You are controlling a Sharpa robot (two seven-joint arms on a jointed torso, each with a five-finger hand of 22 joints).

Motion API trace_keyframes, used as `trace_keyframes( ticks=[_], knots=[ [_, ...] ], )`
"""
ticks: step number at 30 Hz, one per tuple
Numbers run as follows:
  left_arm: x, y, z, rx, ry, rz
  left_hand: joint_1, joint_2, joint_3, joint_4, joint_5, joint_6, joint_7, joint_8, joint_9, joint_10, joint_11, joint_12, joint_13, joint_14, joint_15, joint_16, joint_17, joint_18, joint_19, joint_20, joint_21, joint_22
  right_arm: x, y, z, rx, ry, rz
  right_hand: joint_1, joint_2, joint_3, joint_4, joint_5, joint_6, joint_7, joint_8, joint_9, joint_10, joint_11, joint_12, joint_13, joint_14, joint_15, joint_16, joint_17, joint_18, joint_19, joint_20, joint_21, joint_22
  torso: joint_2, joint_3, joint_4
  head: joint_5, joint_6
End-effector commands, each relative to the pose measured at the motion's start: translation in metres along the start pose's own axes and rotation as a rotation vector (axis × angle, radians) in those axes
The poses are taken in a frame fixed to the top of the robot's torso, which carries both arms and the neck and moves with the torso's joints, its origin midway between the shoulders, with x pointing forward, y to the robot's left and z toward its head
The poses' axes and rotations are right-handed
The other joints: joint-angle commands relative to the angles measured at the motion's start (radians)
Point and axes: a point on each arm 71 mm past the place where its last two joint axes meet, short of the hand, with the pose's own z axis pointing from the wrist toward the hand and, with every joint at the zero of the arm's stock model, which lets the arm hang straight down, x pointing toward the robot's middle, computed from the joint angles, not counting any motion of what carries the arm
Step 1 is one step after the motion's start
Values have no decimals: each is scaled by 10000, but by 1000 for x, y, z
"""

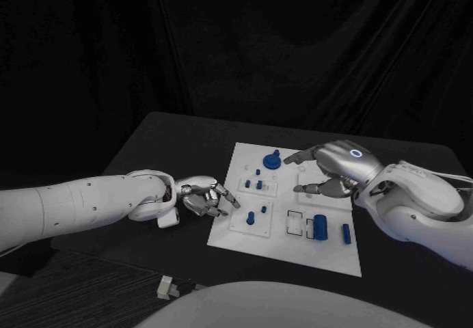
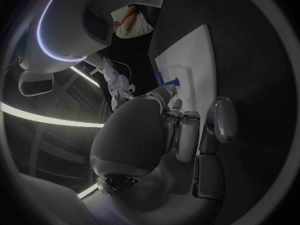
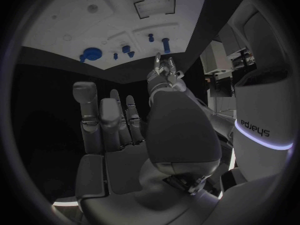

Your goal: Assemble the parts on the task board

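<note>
The white task board (image 1: pixel 286 239) lies mid-table, and also appears in the wrist views (image 2: pixel 190 60) (image 3: pixel 75 20). On it stand a round blue knobbed disc (image 1: pixel 271 162) (image 3: pixel 92 53), small blue pegs (image 1: pixel 258 183) (image 3: pixel 126 49), a single peg (image 1: pixel 250 219), a blue cylinder (image 1: pixel 319 227) and a slim blue piece (image 1: pixel 346 234). My left hand (image 1: pixel 205 196) (image 2: pixel 181 130) sits at the board's left edge, fingers curled in with nothing seen in them; a blue part (image 2: pixel 167 80) stands just beyond its fingertips. My right hand (image 1: pixel 330 167) (image 3: pixel 112 130) hovers over the board's far right part, fingers apart and holding nothing, one finger reaching toward the disc.
The black table (image 1: pixel 178 143) extends left of and behind the board. A small pale block (image 1: pixel 165 287) lies on the floor below the table's near edge. The right forearm (image 1: pixel 414 198) crosses the table's right side.
</note>
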Motion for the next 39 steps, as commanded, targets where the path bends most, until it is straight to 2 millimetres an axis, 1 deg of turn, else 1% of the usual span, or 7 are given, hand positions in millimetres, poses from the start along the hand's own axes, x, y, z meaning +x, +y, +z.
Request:
trace_keyframes(
  ticks=[1, 2, 3, 4, 7, 15, 39],
  knots=[
    [-1, -1, 0, 195, -210, 48, -60, -10, 53, -6, 56, -86, -10, -20, -16, 97, 13, -36, 1904, 1037, 67, 26, 2635, 119, -44, -16, -53, 1657, -5, -18, -8, 1503, 322, 1645, -110, 451, 35, -109, 61, 1208, 491, 551, 240, 1749, -597, 2344, 1361, -1293, -414, -1333, -1603, 191, -598, -218, -1056, 486, 4, -1, 2, -81, 2],
    [-2, -1, 0, 217, -241, 63, -59, -9, 54, -7, 57, -86, -11, -20, -16, 103, 12, -33, 1908, 1037, 67, 26, 2635, 116, -32, -16, -44, 1661, -4, -24, -10, 1867, 670, 1746, -178, 364, -69, -125, -8, 1794, 736, 837, 370, 2234, -758, 3236, 1925, -1508, -419, -1454, -1721, 175, -508, -346, -791, 574, -2, -3, -6, -74, 2],
    [-2, -1, 0, 240, -271, 78, -59, -9, 54, -7, 57, -86, -11, -20, -16, 103, 12, -33, 1908, 1037, 67, 26, 2635, 116, -32, -16, -44, 1661, -2, -30, -13, 2340, 1171, 1873, -389, 411, -174, -109, 9, 2205, 702, 939, 458, 2418, -1070, 5859, 4253, -330, -544, 321, 462, 38, 134, -593, 675, 984, 1, -4, -7, -86, 2],
    [-2, -1, 0, 259, -295, 91, -59, -9, 54, -7, 57, -86, -11, -20, -16, 103, 12, -33, 1908, 1037, 67, 26, 2635, 116, -32, -16, -44, 1661, 1, -36, -16, 2815, 1735, 1977, -1205, 647, -334, 16, -1, 3053, 755, 1338, 680, 4354, -999, 9847, 9580, 1859, -597, 3010, 4585, -511, 1304, -585, 3598, 1555, -1, -4, -9, -102, 2],
    [-2, -2, 0, 299, -328, 108, -59, -9, 54, -7, 57, -86, -11, -20, -16, 103, 12, -33, 1908, 1037, 67, 26, 2635, 116, -32, -16, -44, 1661, 11, -49, -24, 4092, 3409, 1996, -3196, 927, -392, -58, 117, 3523, 494, 1301, 870, 6750, -1120, 12824, 14625, 2217, -728, 3402, 5255, -869, 2122, -718, 6065, 2022, 8, 0, -6, -214, 2],
    [-2, -3, 2, 373, -315, 116, -54, 2, 70, -13, 67, -62, -8, -5, -8, 104, 8, -32, 1908, 1037, 63, 26, 2635, 117, -29, -17, -41, 1662, 28, -66, -34, 6007, 5739, 1454, -5285, 1235, -329, 50, -31, 5407, -54, 1537, 1296, 6750, -1632, 12824, 14625, 2217, -1253, 3402, 5255, -1140, 2669, -1118, 7581, 2375, 19, 1, 10, -332, 2],
    [1, -5, 1, 419, -178, 43, -61, 16, 92, -12, 81, -9, 6, 26, 6, 107, 11, -31, 1909, 1037, 60, 26, 2635, 117, -26, -18, -38, 1664, 66, -58, -27, 6716, 7138, 1423, -5500, 1206, -211, 23, -168, 6177, -376, 1786, 1954, 6750, -1936, 12824, 14625, 2217, -1545, 3402, 5255, -1232, 2856, -1406, 7967, 2492, 12, 0, 6, -376, 2]
  ],
)
